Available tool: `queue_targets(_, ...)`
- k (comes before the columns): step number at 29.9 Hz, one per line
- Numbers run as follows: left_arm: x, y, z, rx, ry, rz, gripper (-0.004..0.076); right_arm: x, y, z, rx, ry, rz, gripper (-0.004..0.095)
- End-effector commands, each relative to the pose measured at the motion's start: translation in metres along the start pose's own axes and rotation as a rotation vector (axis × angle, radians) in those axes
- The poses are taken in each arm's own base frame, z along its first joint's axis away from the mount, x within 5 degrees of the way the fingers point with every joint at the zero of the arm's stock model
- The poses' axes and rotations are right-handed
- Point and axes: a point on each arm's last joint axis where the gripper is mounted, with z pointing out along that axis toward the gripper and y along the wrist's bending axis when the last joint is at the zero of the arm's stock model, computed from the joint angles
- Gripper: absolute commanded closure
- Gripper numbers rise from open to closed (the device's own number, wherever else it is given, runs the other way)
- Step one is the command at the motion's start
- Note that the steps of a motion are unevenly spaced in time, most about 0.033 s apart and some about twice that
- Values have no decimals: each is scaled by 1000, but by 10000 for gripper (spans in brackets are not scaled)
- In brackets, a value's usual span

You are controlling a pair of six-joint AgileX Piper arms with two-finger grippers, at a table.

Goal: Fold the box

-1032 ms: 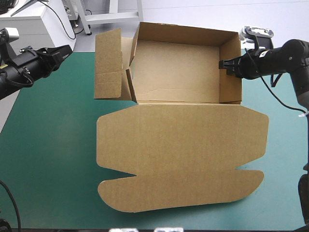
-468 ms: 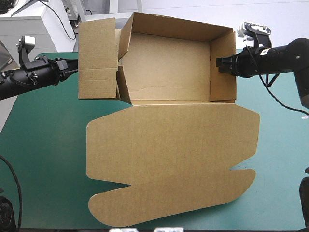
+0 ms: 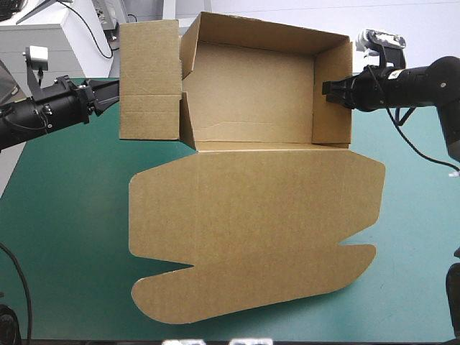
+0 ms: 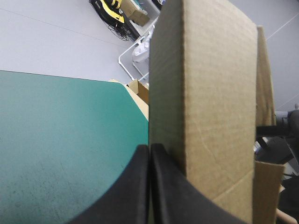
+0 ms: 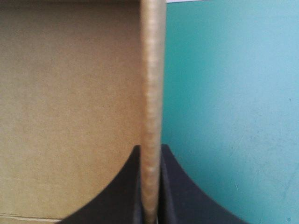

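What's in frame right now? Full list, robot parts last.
box: one, brown, on the far half of the table; tray walls raised.
lid: one, brown, part of the box, lying flat toward the near edge.
side flap: one, brown, sticking out from the box's left wall.
table cover: one, teal-green, under everything.
left gripper: one, black, shut, tip at the side flap's outer edge.
right gripper: one, black, shut on the box's right wall.

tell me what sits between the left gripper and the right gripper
Only the box: in the high view its side flap, open tray and right wall span the stretch from the left gripper to the right gripper. Only the right gripper grips its board.
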Motion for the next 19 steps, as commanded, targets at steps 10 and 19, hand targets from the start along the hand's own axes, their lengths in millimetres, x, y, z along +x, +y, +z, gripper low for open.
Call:
queue_targets(10, 19, -58, 16, 192, 109, 87, 731, -13, 29, -13, -44, -163, -45, 925)
queue_targets(19, 25, -59, 21, 150, 155, 115, 731, -13, 26, -7, -45, -144, -38, 925)
